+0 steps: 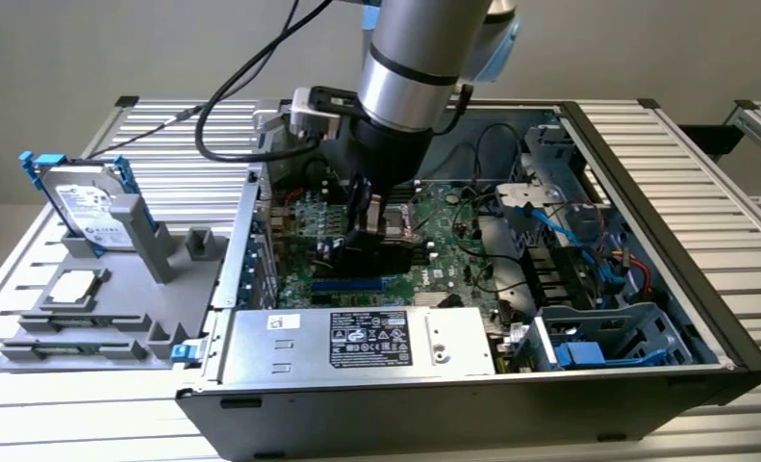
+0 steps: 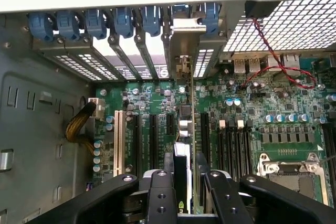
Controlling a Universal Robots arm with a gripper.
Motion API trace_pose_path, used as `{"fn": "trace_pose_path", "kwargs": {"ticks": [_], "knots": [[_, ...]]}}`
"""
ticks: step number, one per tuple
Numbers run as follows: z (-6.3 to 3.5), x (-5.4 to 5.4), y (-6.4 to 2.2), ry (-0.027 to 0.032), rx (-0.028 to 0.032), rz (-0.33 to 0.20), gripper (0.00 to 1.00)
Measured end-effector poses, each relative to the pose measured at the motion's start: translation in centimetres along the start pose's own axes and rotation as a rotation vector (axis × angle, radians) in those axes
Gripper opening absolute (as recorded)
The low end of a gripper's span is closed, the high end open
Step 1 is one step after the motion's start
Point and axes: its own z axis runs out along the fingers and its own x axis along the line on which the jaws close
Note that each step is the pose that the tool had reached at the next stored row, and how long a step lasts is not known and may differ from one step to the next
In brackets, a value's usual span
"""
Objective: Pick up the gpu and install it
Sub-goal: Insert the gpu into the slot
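Nearest in the exterior view is the grey power supply box [image 1: 354, 342] with its label, set inside the open computer case [image 1: 721, 332] that lies on the slatted tabletop [image 1: 688, 144]. Just beyond it lies the green motherboard [image 1: 451, 241].

Above the board hangs the pincer [image 1: 373, 231], set narrow and clamped on the graphics card [image 1: 377, 258]. The card stands on edge, low over the board, with the arm rising straight above it.

In the wrist view the pincer [image 2: 188, 198] grips the graphics card [image 2: 184, 124] between its two fingers [image 2: 160, 195]. The card runs away along the motherboard [image 2: 262, 103], among the long black slots [image 2: 152, 140]. Its silver end plate [image 2: 184, 35] sits up at the far wall, between the blue clips [image 2: 94, 22]. I cannot tell whether the card's edge is in its slot.

On the exterior view's left, well apart, a hard drive [image 1: 85, 207] stands in a grey stand [image 1: 130, 298].

My worry is alignment. If the card sits slightly off its slot, pressing down could drive it into nearby parts or bend the board. The end plate could also catch on the rear frame and tilt the card in the grip. A red and black wire [image 2: 273, 61] runs near the far wall, but it looks clear of the card.
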Motion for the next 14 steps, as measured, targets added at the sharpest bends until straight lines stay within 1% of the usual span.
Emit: {"fn": "trace_pose_path", "kwargs": {"ticks": [4, 6, 8, 12, 14], "knots": [[0.23, 0.0, -0.04, 0.0024, 0.0005, -0.01, 0.27], [0.32, 0.0, -0.04, 0.0025, 0.0007, -0.015, 0.27], [0.39, 0.0, -0.04, 0.0006, 0.0008, -0.018, 0.27], [0.59, -0.01, -0.06, -0.0071, 0.0008, -0.023, 0.27], [0.72, -0.02, -0.07, -0.0099, 0.0009, -0.025, 0.27]]}}
